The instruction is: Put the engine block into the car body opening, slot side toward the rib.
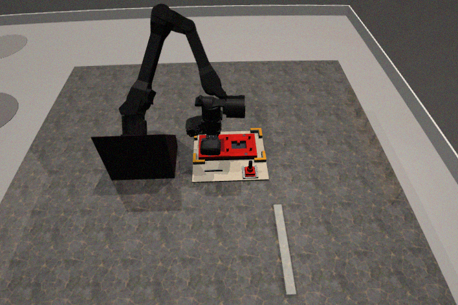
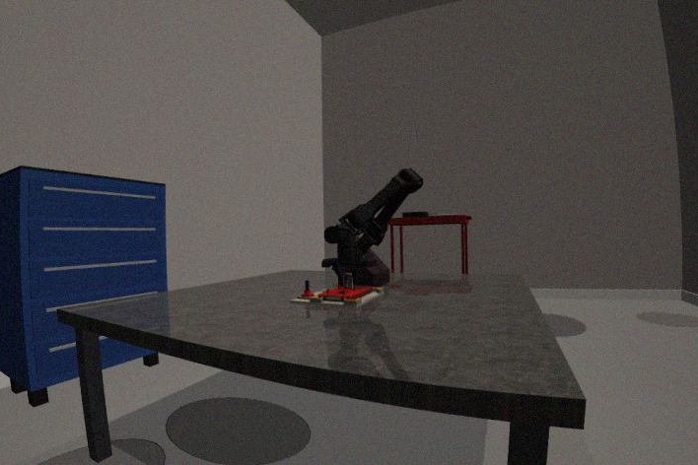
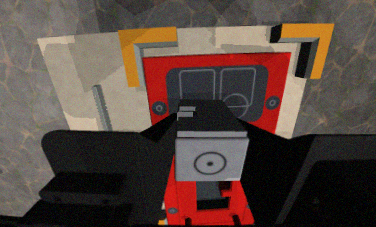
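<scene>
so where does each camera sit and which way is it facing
Top: high above the table's near edge, tilted down at the red car body on its pale board; the whole arm and its base show.
Exterior: low, off a table corner, looking across it toward the walls; the arm shows small.
Wrist: on the hand, looking down at the opening; the engine block it grips and dark fingers show.
All three share the car body.
</scene>
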Controlling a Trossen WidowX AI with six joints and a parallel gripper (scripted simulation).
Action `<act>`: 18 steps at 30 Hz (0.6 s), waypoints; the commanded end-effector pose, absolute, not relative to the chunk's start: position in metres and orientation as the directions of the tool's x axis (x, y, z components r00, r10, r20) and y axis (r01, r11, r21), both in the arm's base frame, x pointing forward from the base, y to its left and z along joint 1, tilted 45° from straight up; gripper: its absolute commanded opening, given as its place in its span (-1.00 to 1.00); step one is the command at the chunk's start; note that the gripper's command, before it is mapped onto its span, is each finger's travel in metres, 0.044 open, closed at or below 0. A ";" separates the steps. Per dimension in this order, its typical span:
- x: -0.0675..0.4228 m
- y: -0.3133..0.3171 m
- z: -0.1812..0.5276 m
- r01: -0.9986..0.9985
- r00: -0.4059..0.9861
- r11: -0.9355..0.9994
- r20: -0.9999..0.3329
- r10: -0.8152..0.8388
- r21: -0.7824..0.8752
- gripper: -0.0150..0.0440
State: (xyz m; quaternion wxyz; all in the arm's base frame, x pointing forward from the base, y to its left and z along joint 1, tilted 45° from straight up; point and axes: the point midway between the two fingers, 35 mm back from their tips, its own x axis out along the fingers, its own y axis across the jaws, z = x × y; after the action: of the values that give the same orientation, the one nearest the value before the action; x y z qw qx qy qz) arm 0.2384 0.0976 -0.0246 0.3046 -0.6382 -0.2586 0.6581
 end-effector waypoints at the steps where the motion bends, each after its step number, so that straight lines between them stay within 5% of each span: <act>1: 0.237 0.102 -0.029 -0.067 -0.016 -0.678 -0.679 0.734 -0.732 -0.49; 18: 0.238 0.098 -0.025 -0.072 -0.002 -0.681 -0.682 0.731 -0.729 0.93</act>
State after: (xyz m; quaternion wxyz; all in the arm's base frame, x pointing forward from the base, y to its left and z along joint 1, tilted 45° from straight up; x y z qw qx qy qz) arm 0.2392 0.1001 -0.0208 0.3113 -0.6365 -0.2665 0.6534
